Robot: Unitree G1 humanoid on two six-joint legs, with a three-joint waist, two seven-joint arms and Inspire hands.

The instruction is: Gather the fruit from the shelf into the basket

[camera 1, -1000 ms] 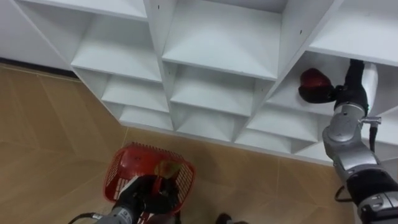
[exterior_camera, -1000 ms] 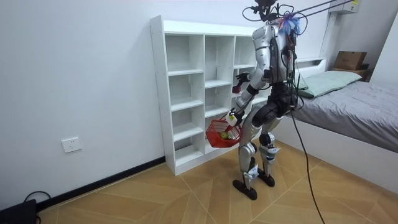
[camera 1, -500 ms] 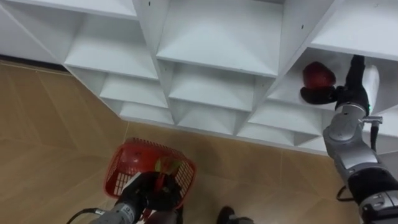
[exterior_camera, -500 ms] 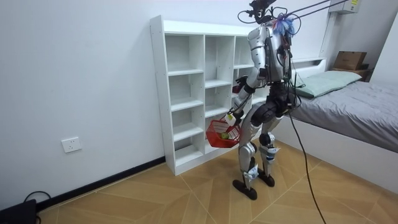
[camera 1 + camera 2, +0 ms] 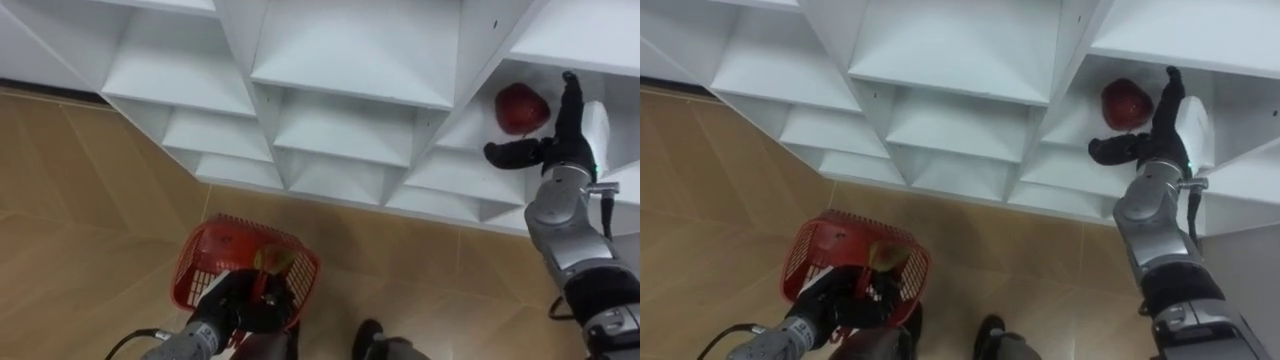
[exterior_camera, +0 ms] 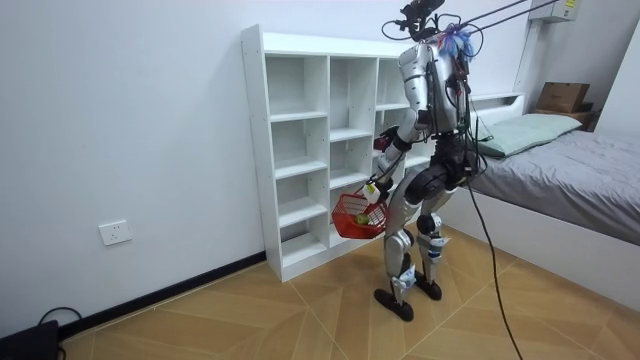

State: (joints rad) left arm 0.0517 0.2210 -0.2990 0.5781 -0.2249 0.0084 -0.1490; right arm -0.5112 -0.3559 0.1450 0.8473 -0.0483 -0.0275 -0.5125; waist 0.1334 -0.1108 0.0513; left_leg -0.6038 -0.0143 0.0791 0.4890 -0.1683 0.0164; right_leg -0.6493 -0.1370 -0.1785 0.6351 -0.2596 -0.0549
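Note:
A red apple (image 5: 521,107) lies in a right-hand compartment of the white shelf unit (image 5: 350,80). My right hand (image 5: 562,143) is open in that compartment, thumb under the apple and fingers upright to its right; I cannot tell whether they touch it. Low at the left, my left hand (image 5: 243,305) is shut on the handle of a red plastic basket (image 5: 222,262), which holds a yellow-green fruit (image 5: 272,262). In the room view I stand upright facing the shelf unit (image 6: 300,150), with the basket (image 6: 356,214) at thigh height.
The other shelf compartments in view hold nothing. Wooden floor (image 5: 90,210) runs below the unit. In the room view a bed (image 6: 570,170) stands behind me at the right and a wall socket (image 6: 116,233) sits low on the left wall.
My right hand has moved down a little and the apple now shows whole above the thumb. The eye view has shifted a little. The basket stays in my left hand.

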